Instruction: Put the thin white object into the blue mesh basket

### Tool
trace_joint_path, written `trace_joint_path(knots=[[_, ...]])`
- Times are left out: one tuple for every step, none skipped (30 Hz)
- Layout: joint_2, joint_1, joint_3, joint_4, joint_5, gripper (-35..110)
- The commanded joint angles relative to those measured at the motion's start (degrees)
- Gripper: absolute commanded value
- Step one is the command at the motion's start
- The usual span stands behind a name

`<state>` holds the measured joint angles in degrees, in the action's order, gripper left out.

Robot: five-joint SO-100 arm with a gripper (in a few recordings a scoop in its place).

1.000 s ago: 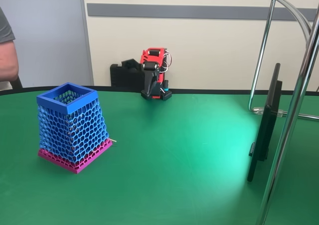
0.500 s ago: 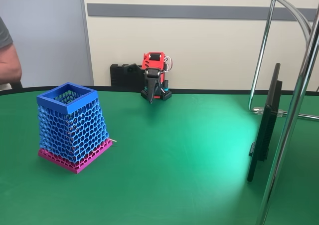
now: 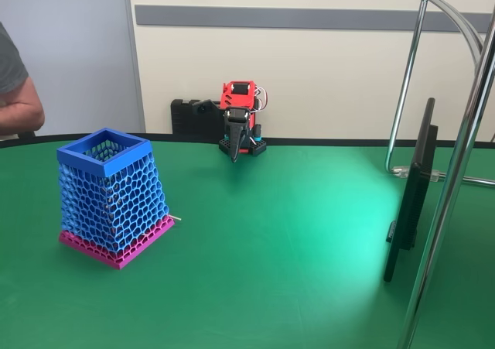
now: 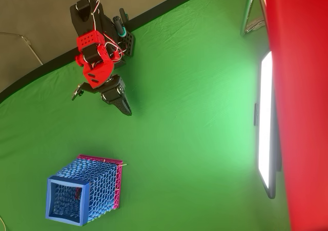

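Note:
The blue mesh basket stands at the left of the green table on its magenta base, with its square rim open upward. A short end of the thin white object pokes out beside the base on the basket's right. The same tip shows in the overhead view, and the mesh hides the rest of it. My red and black arm sits at the table's far edge. Its gripper points down at the cloth, shut with nothing in it, well away from the basket. From above, the gripper tapers to one dark point.
A flat screen stands edge-on at the right, beside chrome stand tubes. A black block sits behind the arm. A person's arm shows at the left edge. Open green cloth lies between the arm and the basket.
The gripper has dropped a little and turned slightly, still pointing down at the table. The person's arm at the left has shifted slightly inward.

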<state>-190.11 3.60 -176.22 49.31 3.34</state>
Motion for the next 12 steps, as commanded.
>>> trace_joint_path(knots=[[-0.4,-0.4,-0.4,0.2,0.2,1],[-0.4,-0.4,-0.4,0.2,0.2,1],[-0.4,-0.4,-0.4,0.2,0.2,1],[-0.4,-0.4,-0.4,0.2,0.2,1],[-0.4,-0.4,-0.4,0.2,0.2,1],[-0.4,-0.4,-0.4,0.2,0.2,1],[-0.4,-0.4,-0.4,0.2,0.2,1],[-0.4,-0.4,-0.4,0.2,0.2,1],[-0.4,-0.4,-0.4,0.2,0.2,1],[-0.4,-0.4,-0.4,0.2,0.2,1],[-0.4,-0.4,-0.4,0.2,0.2,1],[-0.4,-0.4,-0.4,0.2,0.2,1]])
